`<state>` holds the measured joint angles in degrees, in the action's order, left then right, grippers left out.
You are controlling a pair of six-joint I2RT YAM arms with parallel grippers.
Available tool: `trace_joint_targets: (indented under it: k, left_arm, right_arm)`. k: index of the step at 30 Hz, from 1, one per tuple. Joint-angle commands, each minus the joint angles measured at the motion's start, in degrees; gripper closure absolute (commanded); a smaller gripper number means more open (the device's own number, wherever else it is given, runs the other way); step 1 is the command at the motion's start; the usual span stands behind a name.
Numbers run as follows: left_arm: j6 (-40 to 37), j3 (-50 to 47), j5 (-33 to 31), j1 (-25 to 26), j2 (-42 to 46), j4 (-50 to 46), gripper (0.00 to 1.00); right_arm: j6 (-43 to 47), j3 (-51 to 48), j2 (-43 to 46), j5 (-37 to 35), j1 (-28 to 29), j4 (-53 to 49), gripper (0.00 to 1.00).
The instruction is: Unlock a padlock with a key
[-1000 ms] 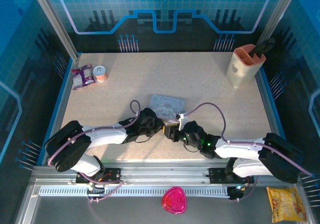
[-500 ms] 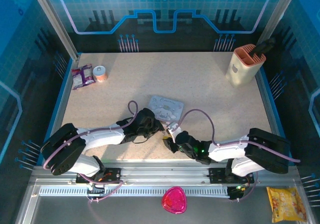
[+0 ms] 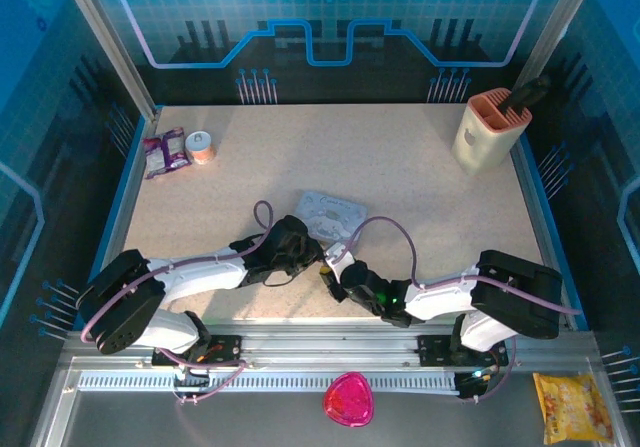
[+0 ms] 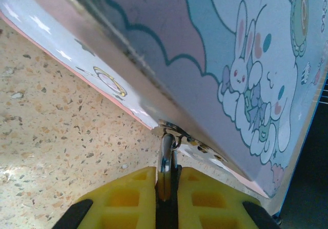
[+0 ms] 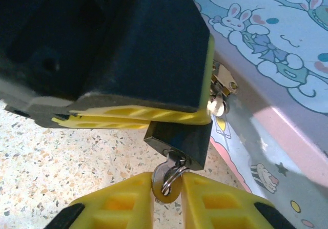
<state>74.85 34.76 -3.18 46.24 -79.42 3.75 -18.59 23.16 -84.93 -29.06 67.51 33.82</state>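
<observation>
**A:** Where is the padlock?

**B:** The padlock [image 5: 179, 139] hangs at the hasp [image 5: 224, 83] of the pale blue cartoon tin [image 3: 335, 209], on the side that faces the arms. The tin lies on the speckled table [image 3: 420, 157], about midway across it.

**A:** And the left gripper?

**B:** The left gripper [image 4: 165, 183] is clamped on the padlock. In its wrist view the thin metal shackle [image 4: 165, 154] runs up from between the yellow pads to the tin's edge. The right wrist view shows the dark body sticking out just below those pads.

**A:** The key?

**B:** The key [image 5: 171, 167] sits in the bottom of the padlock body, with a small ring through its head. The right gripper [image 5: 168, 193] has its two yellow fingers [image 5: 128, 201] closing in on the key's head, one on each side, not yet pinching it.

**A:** What differs from a second ago?

**B:** From above, the right arm has folded in. Its big elbow block was out by the table's right edge and is now nearer the middle. Its purple cable loop has shifted left too. The right gripper has slid a little left and toward the arm bases. The left arm's elbow has sunk lower. The tin has barely moved.
</observation>
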Motion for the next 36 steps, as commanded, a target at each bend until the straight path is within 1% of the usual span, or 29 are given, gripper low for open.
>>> trace_joint_targets:
  k: [1,4,9,11,16,19,24,26,27,28,31,33,36]
  left_arm:
    - [-1.19,1.59,0.96,0.30,1.28,0.97,1.00]
    - [-1.11,1.53,0.86,0.65,1.15,1.11,1.00]
    - [-1.41,1.97,0.81,1.09,0.47,1.17,1.00]
    - [-1.42,1.89,0.91,1.21,0.08,1.47,1.00]
    - [-1.51,1.86,0.74,1.40,-0.87,1.78,1.00]
    - [-1.71,1.80,0.63,1.40,-1.26,2.05,1.00]
    - [-3.62,2.81,0.60,1.66,-2.31,0.87,1.00]
    - [-5.44,3.19,0.65,1.86,-2.65,-0.26,1.00]
    - [-7.19,3.28,0.75,1.86,-2.67,-0.79,1.00]
    - [-9.94,3.22,1.02,1.75,-2.60,-1.17,1.00]
    - [-17.58,4.67,-1.06,1.75,-2.38,-6.75,0.99]
    - [-20.85,4.70,-1.44,1.83,-2.82,-7.48,0.99]
    - [-24.10,4.22,-1.09,1.85,-4.04,-8.08,0.99]
  right_arm:
    - [-0.51,1.89,-0.89,-1.19,0.60,-0.19,0.83]
    - [-1.99,2.20,-1.03,-0.27,0.35,-0.42,0.91]
    - [-7.72,2.13,-0.98,2.20,-0.61,-0.32,1.00]
    - [-11.24,1.53,-0.48,3.52,-1.21,0.08,1.00]
    - [-22.61,-1.89,0.27,9.29,-3.73,5.08,1.00]
    - [-25.59,-2.60,-0.04,10.12,-3.78,5.87,1.00]
    - [-26.92,-3.36,1.12,10.96,-3.95,4.41,1.00]
    - [-28.18,-3.87,2.33,12.10,-4.74,3.12,0.96]
    - [-28.83,-4.26,3.10,12.73,-5.27,2.46,0.92]
    - [-29.18,-4.61,3.63,13.65,-5.83,2.16,0.88]
    - [-30.71,-6.00,5.19,15.63,-7.68,0.83,0.72]
    - [-31.14,-6.97,5.87,16.82,-8.72,1.24,0.67]
    - [-31.12,-7.27,6.46,18.34,-10.51,1.02,0.64]
